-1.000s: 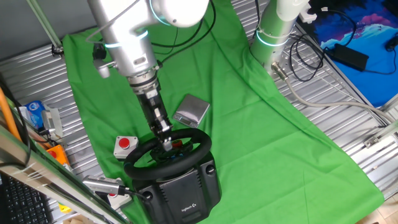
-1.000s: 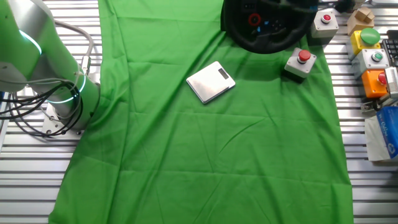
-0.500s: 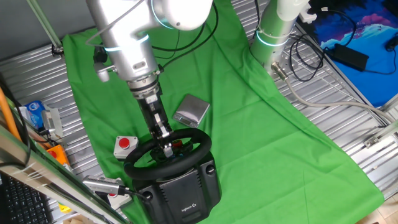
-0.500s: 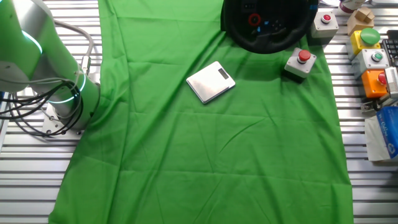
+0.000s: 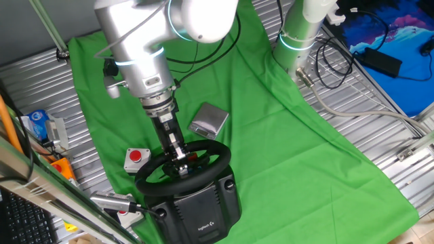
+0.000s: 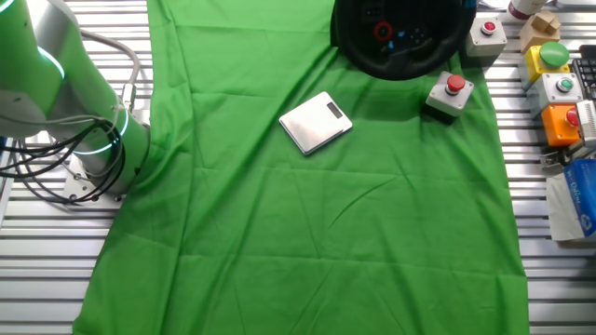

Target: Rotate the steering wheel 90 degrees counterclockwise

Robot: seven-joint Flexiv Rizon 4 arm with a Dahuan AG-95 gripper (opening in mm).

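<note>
The gripper point(image 5: 180, 163) reaches down to the steering wheel point(image 5: 215, 157), its tip at the top of the rim, on the side by the base. Whether the jaws are clenched on the rim or loose, I cannot tell. The wheel sits on its black base point(image 5: 203, 209) just below. I'd say sweep along the rim's arc, not straight across, keeping pressure steady.

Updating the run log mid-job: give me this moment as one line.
gripper: at steering wheel's rim, on the side by the base | jaws: state unclear | scale: apart on green cloth
</note>
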